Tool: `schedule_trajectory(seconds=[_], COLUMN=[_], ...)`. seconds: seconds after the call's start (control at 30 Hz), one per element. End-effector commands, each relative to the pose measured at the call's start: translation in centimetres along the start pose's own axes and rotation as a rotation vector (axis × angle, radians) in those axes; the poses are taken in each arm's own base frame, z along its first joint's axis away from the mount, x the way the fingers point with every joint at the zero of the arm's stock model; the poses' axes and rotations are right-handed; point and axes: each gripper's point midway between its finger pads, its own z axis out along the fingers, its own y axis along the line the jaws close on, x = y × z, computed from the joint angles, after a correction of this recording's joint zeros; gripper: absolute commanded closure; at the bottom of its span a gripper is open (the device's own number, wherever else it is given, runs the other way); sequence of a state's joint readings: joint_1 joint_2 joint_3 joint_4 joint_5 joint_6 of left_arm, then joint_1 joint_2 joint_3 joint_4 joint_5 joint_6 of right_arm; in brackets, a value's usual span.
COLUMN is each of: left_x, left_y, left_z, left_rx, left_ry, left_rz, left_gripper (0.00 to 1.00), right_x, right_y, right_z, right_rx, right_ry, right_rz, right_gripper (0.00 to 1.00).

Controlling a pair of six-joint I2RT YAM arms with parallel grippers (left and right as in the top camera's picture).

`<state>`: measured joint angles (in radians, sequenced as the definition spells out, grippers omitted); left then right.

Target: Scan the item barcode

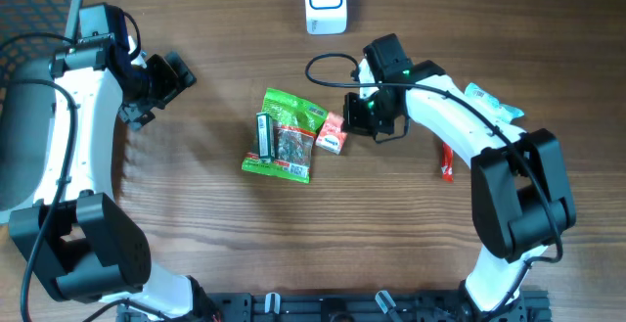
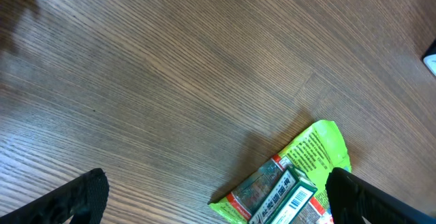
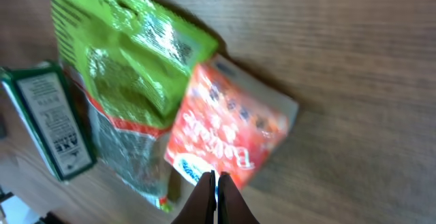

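Note:
A small red packet (image 1: 331, 134) lies on the wooden table against a green snack bag (image 1: 284, 136), which has a dark green box (image 1: 263, 136) with a barcode along its left edge. My right gripper (image 1: 354, 121) is at the packet's right side. In the right wrist view the gripper (image 3: 216, 180) is shut, its tips pinching the near edge of the red packet (image 3: 231, 125), beside the green bag (image 3: 129, 60) and box (image 3: 51, 115). My left gripper (image 1: 164, 89) hangs open at the far left; the bag (image 2: 313, 149) and box (image 2: 286, 197) show between its fingers (image 2: 75, 200).
A white scanner unit (image 1: 325, 1) stands at the back centre of the table. A thin red stick packet (image 1: 446, 161) and a pale blue wrapper (image 1: 494, 104) lie to the right, partly under the right arm. A grey plastic basket (image 1: 29, 28) is at the far left.

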<state>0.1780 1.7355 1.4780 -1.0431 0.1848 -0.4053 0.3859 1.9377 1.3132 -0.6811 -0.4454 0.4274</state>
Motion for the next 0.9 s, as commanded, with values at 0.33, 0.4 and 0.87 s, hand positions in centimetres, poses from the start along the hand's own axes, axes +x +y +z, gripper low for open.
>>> schedule_trajectory(seconds=[0.33,0.4,0.87], left_x=[0.2,0.2,0.2], left_y=[0.1,0.1,0.1], left_z=[0.4,0.4,0.4], left_rx=[0.001,0.001,0.001], left_ry=[0.015,0.015,0.015], left_rz=[0.004,0.005,0.005], left_gripper=[0.0,0.0,0.0], right_x=[1.1,1.1,1.5], right_y=[-2.9,-4.2,-5.9], right_z=[3.0,2.7,2.2], right_rx=[0.021,0.071,0.114], right_ry=[-0.034,-0.038,-0.019], right_rz=[0.094,0.113,0.148], right_gripper=[0.96,0.96,0.96])
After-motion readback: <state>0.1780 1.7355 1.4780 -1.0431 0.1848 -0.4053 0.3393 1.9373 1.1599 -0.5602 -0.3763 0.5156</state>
